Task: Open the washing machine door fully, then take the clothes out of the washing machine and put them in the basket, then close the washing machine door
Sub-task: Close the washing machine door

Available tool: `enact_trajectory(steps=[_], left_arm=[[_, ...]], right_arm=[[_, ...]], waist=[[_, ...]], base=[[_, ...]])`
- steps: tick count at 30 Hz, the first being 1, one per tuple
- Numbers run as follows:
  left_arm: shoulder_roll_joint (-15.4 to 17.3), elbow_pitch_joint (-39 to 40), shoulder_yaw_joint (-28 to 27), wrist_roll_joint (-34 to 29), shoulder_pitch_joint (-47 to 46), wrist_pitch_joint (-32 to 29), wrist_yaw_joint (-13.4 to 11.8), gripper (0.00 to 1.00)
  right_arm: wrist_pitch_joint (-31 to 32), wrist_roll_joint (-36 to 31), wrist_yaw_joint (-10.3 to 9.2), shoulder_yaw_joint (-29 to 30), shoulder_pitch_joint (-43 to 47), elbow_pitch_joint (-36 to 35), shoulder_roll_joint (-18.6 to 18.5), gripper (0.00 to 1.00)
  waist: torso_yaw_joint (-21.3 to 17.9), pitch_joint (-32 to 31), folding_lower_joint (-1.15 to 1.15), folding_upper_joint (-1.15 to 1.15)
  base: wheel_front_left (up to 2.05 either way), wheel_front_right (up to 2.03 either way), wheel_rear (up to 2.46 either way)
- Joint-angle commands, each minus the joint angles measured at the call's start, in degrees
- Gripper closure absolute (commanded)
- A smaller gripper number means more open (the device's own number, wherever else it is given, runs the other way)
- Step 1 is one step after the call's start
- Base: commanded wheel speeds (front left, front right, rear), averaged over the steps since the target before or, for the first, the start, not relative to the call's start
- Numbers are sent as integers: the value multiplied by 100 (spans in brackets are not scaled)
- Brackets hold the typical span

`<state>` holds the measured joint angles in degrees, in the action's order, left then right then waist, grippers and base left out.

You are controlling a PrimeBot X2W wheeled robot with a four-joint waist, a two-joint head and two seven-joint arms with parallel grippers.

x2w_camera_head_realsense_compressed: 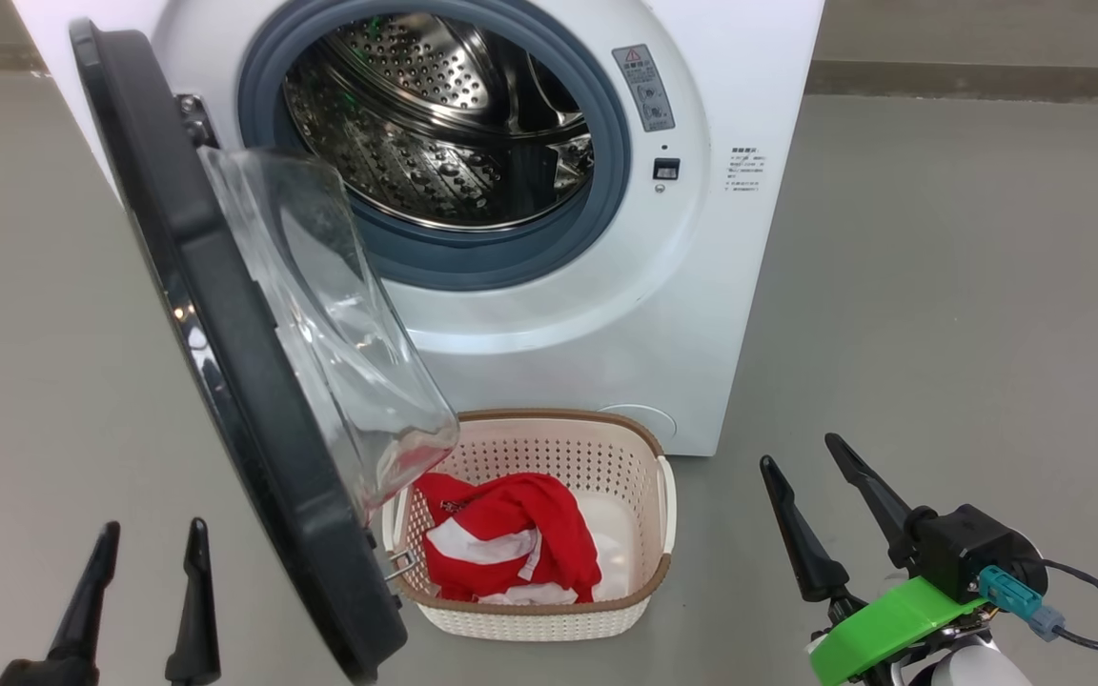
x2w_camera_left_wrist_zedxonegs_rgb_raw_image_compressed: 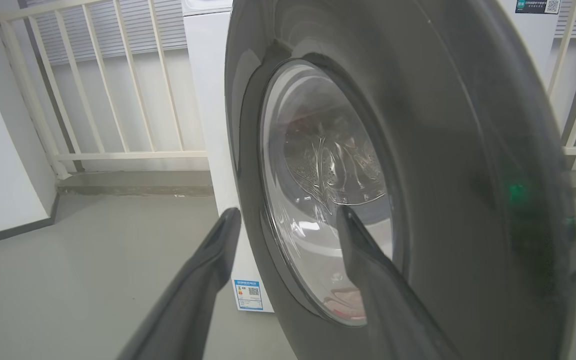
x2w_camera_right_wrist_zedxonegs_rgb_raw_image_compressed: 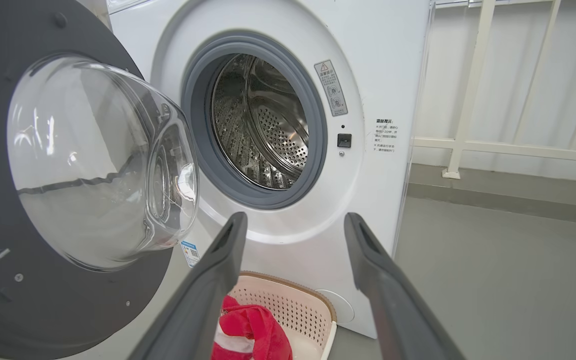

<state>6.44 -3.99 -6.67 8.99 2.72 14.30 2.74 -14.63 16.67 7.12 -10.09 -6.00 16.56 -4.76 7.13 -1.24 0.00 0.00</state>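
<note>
the washing machine door [x2w_camera_head_realsense_compressed: 225, 381] stands swung wide on its hinge at the robot's left, its black rim edge-on to the head camera and its clear glass bowl bulging toward the washing machine [x2w_camera_head_realsense_compressed: 701, 238]. the steel drum [x2w_camera_head_realsense_compressed: 435, 143] behind the grey gasket [x2w_camera_head_realsense_compressed: 606, 162] shows bare perforated metal. the clothes [x2w_camera_head_realsense_compressed: 511, 543], red with white patches, lie heaped in the basket [x2w_camera_head_realsense_compressed: 559, 448], which sits on the grey floor [x2w_camera_head_realsense_compressed: 940, 333] just in front of the machine's lower front, its left end under the lower edge of the door's glass in the head view.

the left gripper [x2w_camera_head_realsense_compressed: 153, 524] hangs low at the lower left, on the outer side of the door, fingers spread apart and gripping nothing; in its wrist view the two dark fingers frame the door's outer face and window, and whether either touches the door cannot be told. the right gripper [x2w_camera_head_realsense_compressed: 799, 450] hovers at the lower right, to the right of the basket and apart from it, its fingers likewise parted and empty, a green part [x2w_camera_head_realsense_compressed: 883, 624] at its wrist. a small blue label [x2w_camera_left_wrist_zedxonegs_rgb_raw_image_compressed: 249, 295] marks the machine's lower front, and a pale railing [x2w_camera_right_wrist_zedxonegs_rgb_raw_image_compressed: 468, 90] lines the wall behind.
</note>
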Motion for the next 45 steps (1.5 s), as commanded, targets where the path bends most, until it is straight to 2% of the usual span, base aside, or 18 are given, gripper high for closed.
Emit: enact_trajectory(steps=[1, 11, 33, 34, 35, 36, 39, 41, 45], left_arm=[[50, 93, -238, -79, -64, 69, 60, 0], [-163, 50, -368, -198, -80, 69, 176, 0], [-269, -18, -520, -442, -140, 70, 328, 0], [-268, -47, -513, -439, -145, 70, 338, 56], [-268, -47, -513, -439, -145, 70, 338, 56], [-262, -78, -505, -434, -160, 70, 348, 100], [-285, -56, -504, -231, -264, 70, 373, 100], [-314, -14, -582, 180, -386, 70, 391, 100], [-347, -83, -823, 1592, -683, 46, 430, 100]], right_arm=[[-37, 7, 36, -112, -131, -155, 23, 0], [-37, 16, 36, -99, -179, -165, 47, 0], [-37, 16, 36, -63, -173, -168, 65, 0], [-37, 17, 36, -59, -170, -169, 67, 0], [-37, 17, 36, -59, -170, -169, 67, 0], [-37, 16, 36, -54, -167, -169, 68, 0], [-37, 12, 36, -36, -153, -168, 71, 0], [-37, 9, 36, -31, -146, -166, 72, 0], [-37, 11, 36, -39, -142, -153, 76, 0]], waist=[[-11, 17, 0, 0], [-55, 74, 0, 0], [-53, 70, 0, 0], [-52, 72, 0, 0], [-52, 72, 0, 0], [-48, 72, 0, 0], [-29, 66, 0, 0], [-21, 67, 0, 0], [-25, 52, 0, 0]], base=[[0, 0, 0], [0, 0, 0], [0, 0, 0], [0, 0, 0], [0, 0, 0], [0, 0, 0], [0, 0, 0], [0, 0, 0], [0, 0, 0]])
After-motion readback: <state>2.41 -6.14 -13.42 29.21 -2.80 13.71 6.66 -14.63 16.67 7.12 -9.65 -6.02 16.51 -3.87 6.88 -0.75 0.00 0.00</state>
